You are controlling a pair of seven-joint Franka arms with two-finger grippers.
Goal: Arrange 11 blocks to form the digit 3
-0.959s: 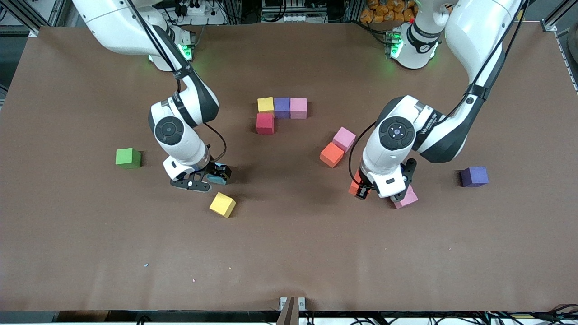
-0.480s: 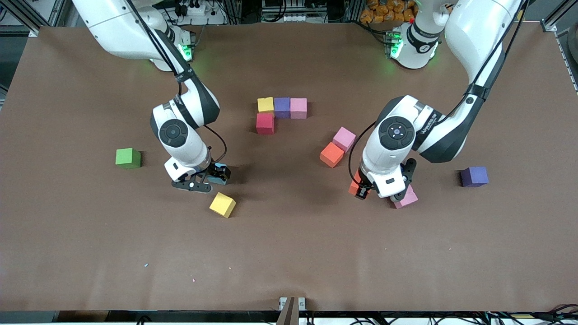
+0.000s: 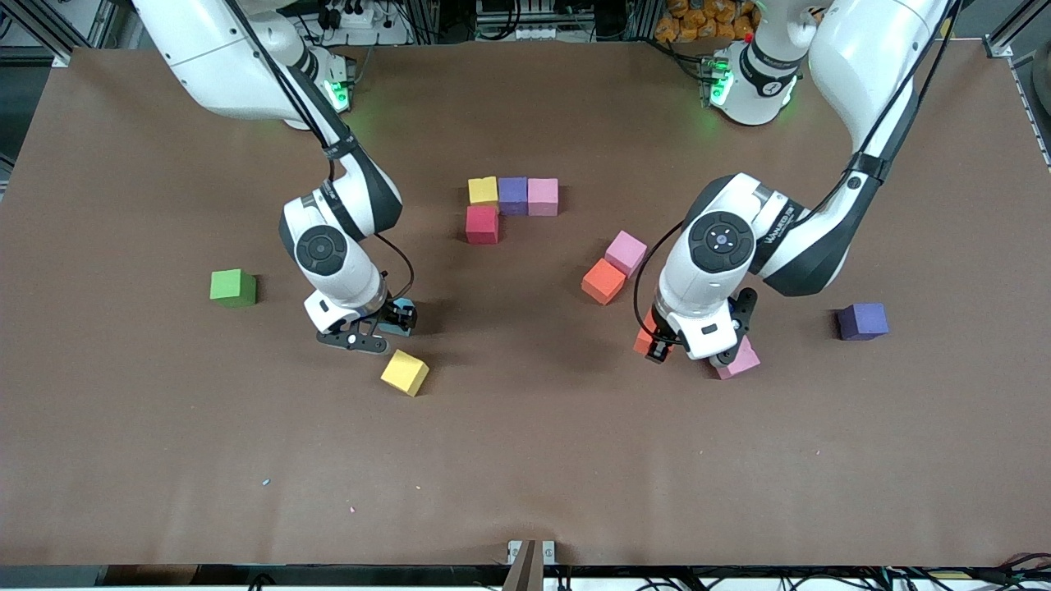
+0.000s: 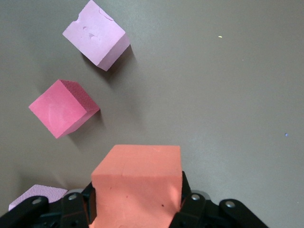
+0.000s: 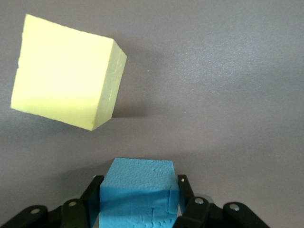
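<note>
My right gripper (image 3: 384,326) is closing around a light blue block (image 3: 402,313), low over the table beside a loose yellow block (image 3: 405,372); the right wrist view shows the blue block (image 5: 140,173) between the fingers and the yellow block (image 5: 66,71). My left gripper (image 3: 653,343) is shut on an orange block (image 3: 642,337), which shows in the left wrist view (image 4: 137,166). A pink block (image 3: 741,359) lies partly under that hand. A yellow (image 3: 483,190), a purple (image 3: 513,195) and a pink block (image 3: 543,196) form a row, with a red block (image 3: 482,224) against the yellow one.
A pink block (image 3: 626,252) and an orange block (image 3: 603,281) touch near the left gripper. A purple block (image 3: 862,321) lies toward the left arm's end. A green cube (image 3: 233,287) sits toward the right arm's end.
My right gripper has moved down and partly closed around the light blue block. The left arm has not moved.
</note>
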